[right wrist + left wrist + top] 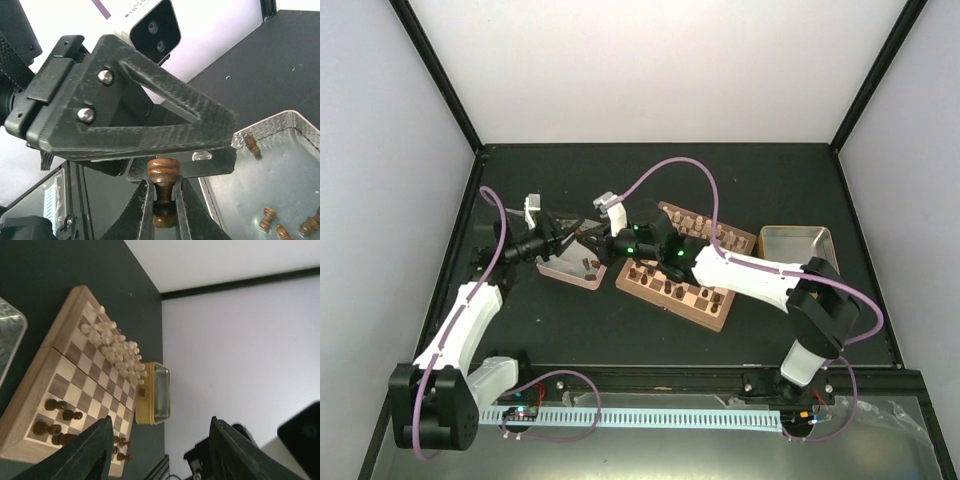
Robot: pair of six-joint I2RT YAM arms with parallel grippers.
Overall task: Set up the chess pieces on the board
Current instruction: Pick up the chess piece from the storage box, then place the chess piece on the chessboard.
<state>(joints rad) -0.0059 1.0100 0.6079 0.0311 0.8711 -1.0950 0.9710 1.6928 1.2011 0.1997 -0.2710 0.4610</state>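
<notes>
Several dark brown chess pieces [42,428] stand upright along one end of the checked wooden board [92,390].

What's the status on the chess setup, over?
Right gripper shut on a dark chess piece. Left gripper open, close beside it. Board partly set.

The matte black table [770,180] carries three things. A wooden chessboard [692,298] lies at the centre of the frame, skewed to the table's edges. A shallow metal tray [567,266] sits just left of it, and a second metal tray [797,248] sits just beside its right end.
</notes>
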